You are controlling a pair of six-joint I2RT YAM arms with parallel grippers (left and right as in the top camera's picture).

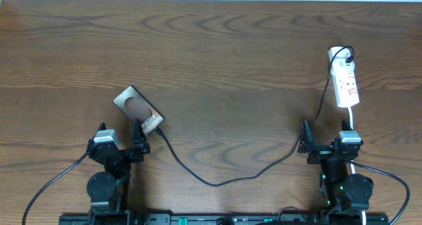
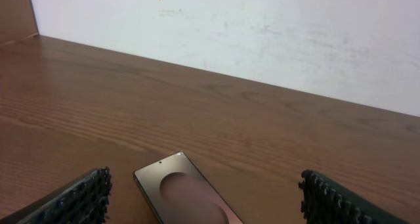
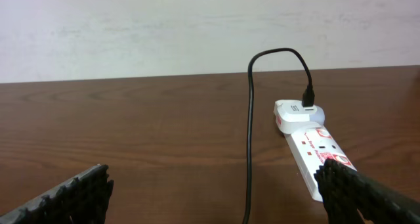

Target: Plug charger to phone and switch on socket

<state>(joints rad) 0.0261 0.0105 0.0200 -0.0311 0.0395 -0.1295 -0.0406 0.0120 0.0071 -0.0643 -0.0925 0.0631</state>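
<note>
The phone (image 1: pixel 137 109) lies flat and tilted on the wooden table, dark and glossy, just ahead of my left gripper (image 1: pixel 120 132). In the left wrist view the phone (image 2: pixel 187 198) sits between my wide-apart fingers (image 2: pixel 92 194), untouched, and the left gripper (image 2: pixel 205 191) is open. The charger cable (image 1: pixel 217 181) runs from the phone's near end across the table to a white adapter in the socket (image 1: pixel 347 80). Whether its tip sits in the phone is hidden. My right gripper (image 1: pixel 324 139) is open below the socket. In the right wrist view the right gripper (image 3: pixel 213 184) holds nothing. There the cable (image 3: pixel 249 152) passes between the fingers, and the socket (image 3: pixel 315 152) is at the right.
The socket's white cord (image 1: pixel 353 129) runs down past my right arm. A white wall (image 2: pixel 262 33) rises behind the table's far edge. The wooden tabletop (image 1: pixel 231 66) spreads wide between the phone and the socket.
</note>
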